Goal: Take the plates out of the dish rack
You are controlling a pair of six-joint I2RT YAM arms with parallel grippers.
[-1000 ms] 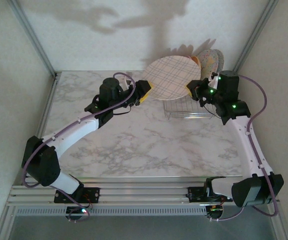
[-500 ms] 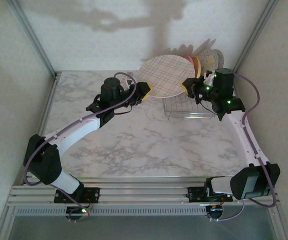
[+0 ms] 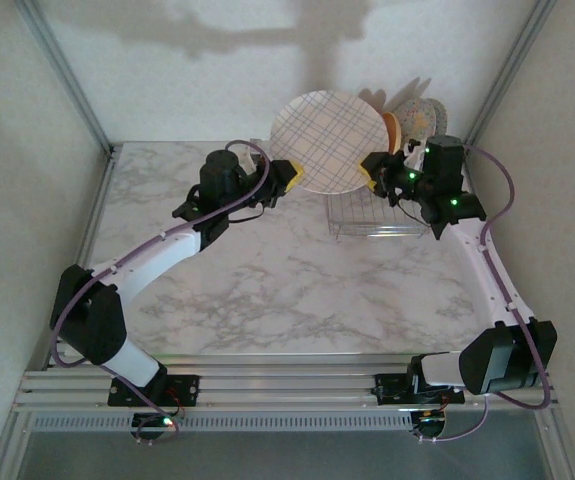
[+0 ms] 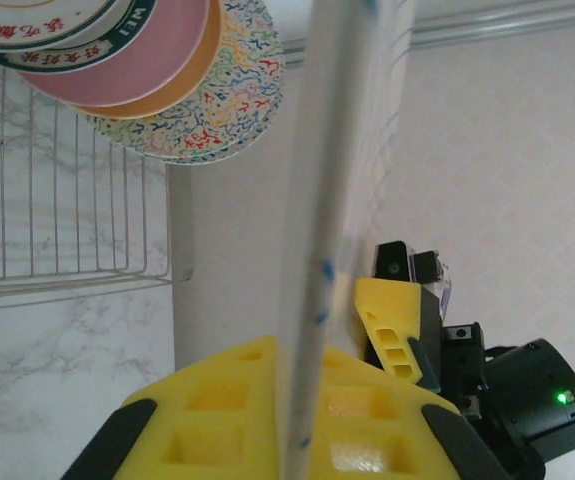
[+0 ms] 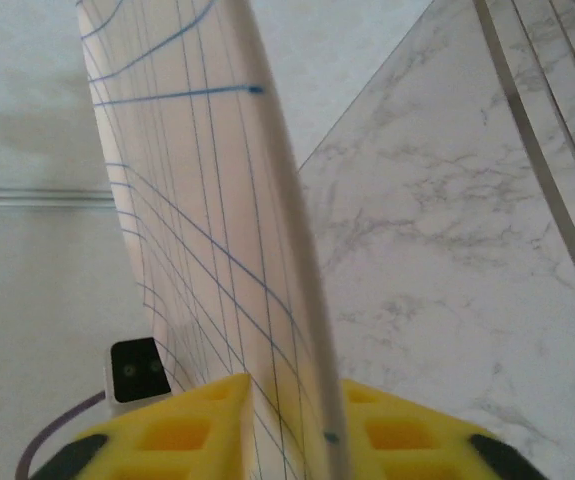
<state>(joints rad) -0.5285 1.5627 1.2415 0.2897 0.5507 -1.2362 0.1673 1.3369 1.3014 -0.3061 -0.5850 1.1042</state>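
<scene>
From above, the large cream round plate with crossing blue and purple lines [image 3: 329,140] hides most of the other upright plates [image 3: 419,118] behind it. It also covers part of the far side of the silver wire-grid dish rack [image 3: 372,215]. In the left wrist view that plate is a blurred edge cut off at the top, and the yellow pads [image 4: 217,420] of the left pincer [image 4: 292,410] run off the bottom. Whether the right pincer [image 5: 289,430] presses the plate cannot be told.
</scene>
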